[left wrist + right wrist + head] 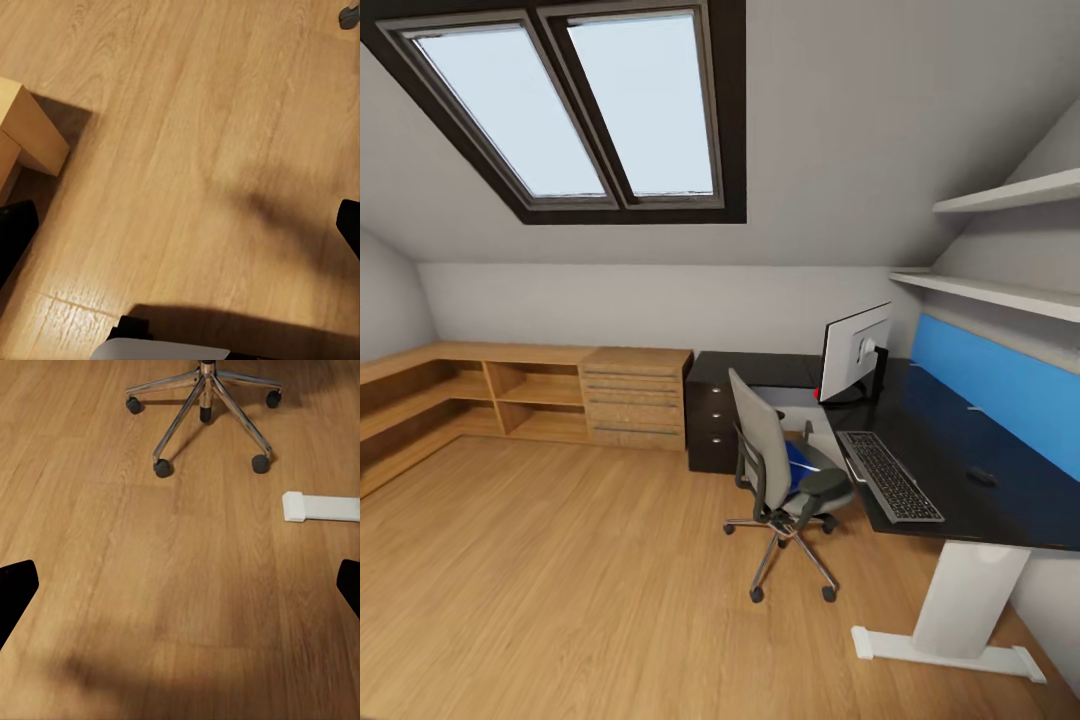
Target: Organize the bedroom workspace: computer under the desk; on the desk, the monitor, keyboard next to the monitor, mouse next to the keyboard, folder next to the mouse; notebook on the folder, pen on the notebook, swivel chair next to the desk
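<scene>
Facing the bedroom workspace from across the wood floor [560, 580].

Monitor [854, 352], keyboard [889, 475] and mouse [981, 476] on the black table [1000, 500]; blue folder [797, 462] on the swivel chair [780, 478] just beside it. Left jaws [180, 225] and right jaws [180, 585] spread apart over bare floor.

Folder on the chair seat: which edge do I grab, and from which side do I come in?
Take the folder by its blue edge showing on the desk-facing side of the swivel chair seat. The tall back hides the rest and blocks the open-floor side, so probably come in low between the armrest and desk, pinching the thin edge.
</scene>
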Available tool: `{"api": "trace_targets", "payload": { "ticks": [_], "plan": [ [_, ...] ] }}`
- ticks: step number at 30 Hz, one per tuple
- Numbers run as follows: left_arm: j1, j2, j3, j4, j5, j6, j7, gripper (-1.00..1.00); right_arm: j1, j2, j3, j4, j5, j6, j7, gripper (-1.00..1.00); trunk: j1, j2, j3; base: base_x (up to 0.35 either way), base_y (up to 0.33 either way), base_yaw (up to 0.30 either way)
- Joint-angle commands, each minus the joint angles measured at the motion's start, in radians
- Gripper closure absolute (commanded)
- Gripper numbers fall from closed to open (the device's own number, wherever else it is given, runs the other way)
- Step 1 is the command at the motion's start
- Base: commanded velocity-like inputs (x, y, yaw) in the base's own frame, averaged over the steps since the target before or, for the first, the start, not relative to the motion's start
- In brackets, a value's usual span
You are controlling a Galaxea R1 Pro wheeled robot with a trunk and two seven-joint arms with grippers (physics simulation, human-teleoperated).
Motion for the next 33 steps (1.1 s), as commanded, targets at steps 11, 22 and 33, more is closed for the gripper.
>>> {"api": "trace_targets", "payload": {
  "ticks": [11,22,33],
  "plan": [
    [0.000,0.000,0.000,-0.002,0.004,-0.001,0.000,-1.00,-0.001,0.000,0.000,0.001,-0.001,-0.001,-0.002,-1.00,0.000,-0.001,-0.013,0.000,0.000,0.048],
    [0.001,0.000,0.001,-0.039,0.007,-0.001,0.003,-1.00,-0.001,-0.001,-0.001,0.000,-0.003,0.000,-0.002,-1.00,0.000,-0.001,-0.029,0.000,0.000,0.061],
    [0.000,-0.024,0.000,-0.051,0.006,0.008,0.007,-1.00,-0.001,-0.003,-0.002,-0.002,-0.003,-0.004,-0.001,-1.00,0.031,-0.057,-0.062,0.000,0.000,-0.200]
  ]
}}
